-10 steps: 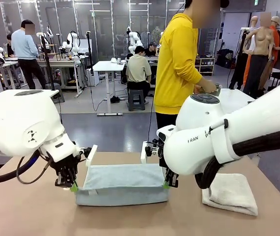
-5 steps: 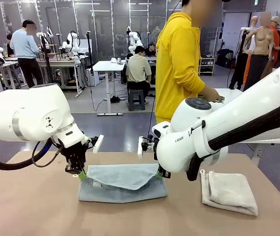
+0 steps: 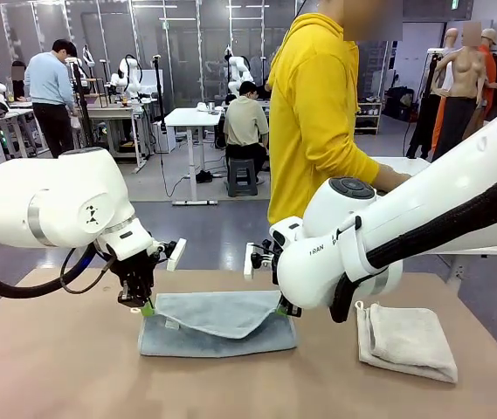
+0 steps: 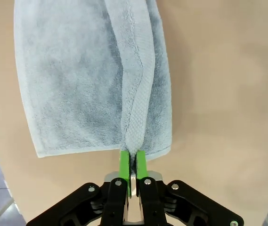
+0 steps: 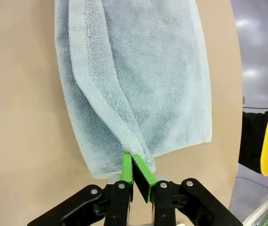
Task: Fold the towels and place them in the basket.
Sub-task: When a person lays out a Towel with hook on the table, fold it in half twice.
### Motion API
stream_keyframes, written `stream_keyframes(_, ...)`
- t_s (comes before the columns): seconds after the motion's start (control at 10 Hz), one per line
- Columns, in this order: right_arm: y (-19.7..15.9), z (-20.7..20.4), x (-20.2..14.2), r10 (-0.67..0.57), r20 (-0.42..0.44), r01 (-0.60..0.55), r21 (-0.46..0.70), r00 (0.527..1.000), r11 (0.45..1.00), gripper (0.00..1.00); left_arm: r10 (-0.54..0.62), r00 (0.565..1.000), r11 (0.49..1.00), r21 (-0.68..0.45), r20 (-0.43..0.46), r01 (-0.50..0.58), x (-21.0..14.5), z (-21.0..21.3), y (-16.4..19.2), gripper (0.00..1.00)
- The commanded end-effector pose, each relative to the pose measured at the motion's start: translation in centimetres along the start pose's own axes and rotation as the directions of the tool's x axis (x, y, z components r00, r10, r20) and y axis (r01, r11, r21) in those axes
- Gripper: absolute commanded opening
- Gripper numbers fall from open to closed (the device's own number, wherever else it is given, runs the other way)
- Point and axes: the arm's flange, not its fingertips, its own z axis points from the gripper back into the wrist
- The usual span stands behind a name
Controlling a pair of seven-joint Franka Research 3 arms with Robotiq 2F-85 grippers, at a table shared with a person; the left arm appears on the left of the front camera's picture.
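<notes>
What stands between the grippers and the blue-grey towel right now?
Nothing visible. The left gripper and the right gripper are each shut on the lifted edge of the blue-grey towel, one at each end, while its lower layer lies flat on the table. The cream towel lies folded to the robot's right, apart from it.

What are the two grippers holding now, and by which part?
Both hold the pale blue-grey terry towel by the hemmed edge of its folded-over layer: the left gripper pinches one end of that edge, the right gripper the other end.
</notes>
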Motion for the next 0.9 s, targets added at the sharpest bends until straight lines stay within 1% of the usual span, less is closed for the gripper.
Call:
stream_keyframes(0.0,-0.1,0.0,-0.1,-0.003,-0.001,0.003,-0.001,1.000,1.000,0.05,0.003,1.000,1.000,0.000,0.000,-0.003,-0.1,0.0,0.1,0.07)
stream_keyframes(0.1,-2.7,-0.5,-0.2,-0.007,-0.017,0.007,-0.028,1.000,1.000,0.05,-0.022,0.999,1.000,-0.007,-0.027,0.022,0.1,0.3,2.0,0.07)
stream_keyframes(0.2,-5.1,-1.4,-0.3,-0.019,0.026,0.018,0.010,0.999,1.000,0.05,-0.018,0.998,1.000,-0.020,-0.061,0.017,0.5,0.3,4.4,0.07)
stream_keyframes(0.3,-6.6,-2.2,-0.5,-0.028,-0.020,0.028,0.003,0.999,1.000,0.05,-0.030,0.998,0.998,-0.059,-0.063,0.026,0.4,-0.4,6.2,0.07)
stream_keyframes(0.5,-8.8,-3.5,-0.7,-0.035,-0.046,0.036,0.038,0.998,0.999,0.05,-0.011,0.998,0.997,-0.082,-0.067,0.006,0.0,-1.3,8.4,0.07)
stream_keyframes(0.6,-9.7,-4.0,-0.9,-0.036,-0.053,0.038,0.037,0.998,0.999,0.05,-0.023,0.996,0.997,-0.081,-0.087,0.016,0.1,-1.8,9.3,0.07)
stream_keyframes(0.8,-10.9,-5.2,-1.3,-0.052,-0.063,0.055,0.039,0.997,0.998,0.05,0.000,0.996,0.997,-0.077,-0.085,-0.006,-0.2,-2.2,10.5,0.07)
